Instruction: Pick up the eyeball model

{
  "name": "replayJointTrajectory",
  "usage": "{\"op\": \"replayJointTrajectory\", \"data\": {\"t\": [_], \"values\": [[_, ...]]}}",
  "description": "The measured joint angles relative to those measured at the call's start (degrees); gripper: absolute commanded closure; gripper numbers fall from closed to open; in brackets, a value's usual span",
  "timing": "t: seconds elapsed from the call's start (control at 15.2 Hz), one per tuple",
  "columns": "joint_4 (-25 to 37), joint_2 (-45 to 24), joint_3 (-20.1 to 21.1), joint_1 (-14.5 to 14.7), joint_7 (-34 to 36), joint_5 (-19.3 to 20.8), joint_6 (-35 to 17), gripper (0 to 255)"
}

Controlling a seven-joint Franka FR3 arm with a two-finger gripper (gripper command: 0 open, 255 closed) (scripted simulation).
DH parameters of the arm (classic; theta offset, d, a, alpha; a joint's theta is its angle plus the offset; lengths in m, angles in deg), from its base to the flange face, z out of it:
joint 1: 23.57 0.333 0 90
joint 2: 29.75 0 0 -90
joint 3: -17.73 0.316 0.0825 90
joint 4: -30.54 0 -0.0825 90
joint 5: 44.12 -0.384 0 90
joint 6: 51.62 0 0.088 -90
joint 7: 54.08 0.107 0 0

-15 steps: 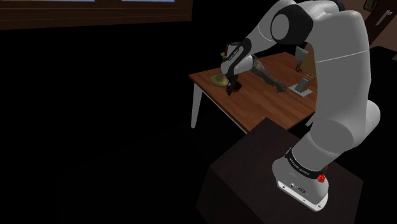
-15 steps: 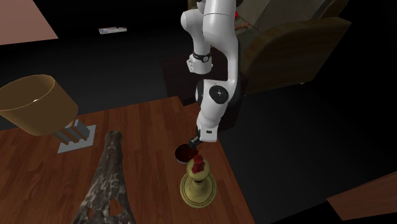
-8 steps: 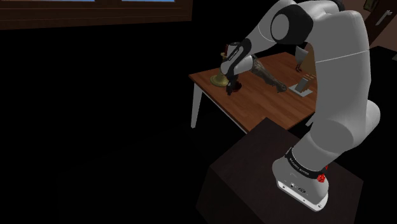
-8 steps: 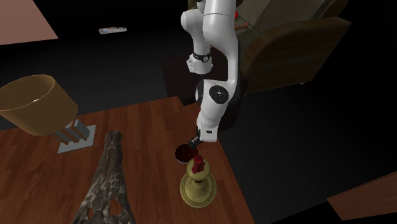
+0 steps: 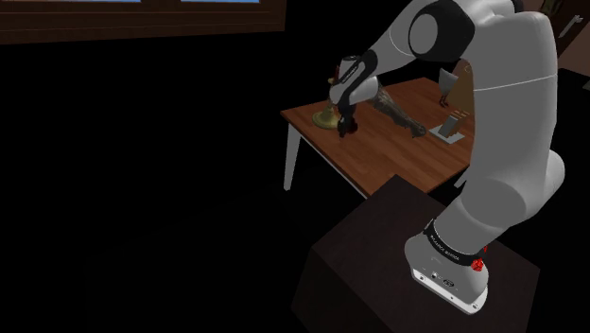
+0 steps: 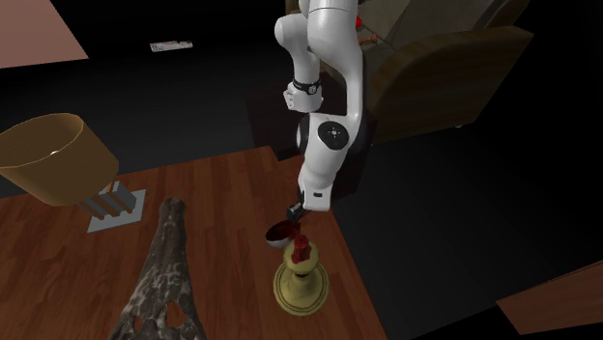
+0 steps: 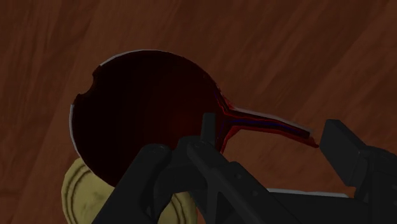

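Where a wooden table nears its corner, the eyeball model, a dark red cut-away globe with a thin stalk, is beside a separate round brass-coloured base with a red top piece; the all-black gripper is poised just over the globe, and whether it grips the model cannot be told. Table edges lie close beside the base, a long mottled skull is set well apart, and room is left open above, so a straight lift is judged safest

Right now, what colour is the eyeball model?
The eyeball model is dark red with a thin pale rim; clearest in the wrist view.
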Motion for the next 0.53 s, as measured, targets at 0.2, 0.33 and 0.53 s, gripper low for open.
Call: {"op": "replayJointTrajectory", "data": {"t": [0.2, 0.33, 0.53], "values": [[-0.45, 2.0, -0.34, 0.23, -0.18, 0.31, 1.51, 255], [-0.72, 3.38, -0.57, 0.51, -0.16, 0.56, 2.61, 255], [-0.76, 5.15, -0.85, 0.85, -0.15, 0.86, 4.32, 255]]}}
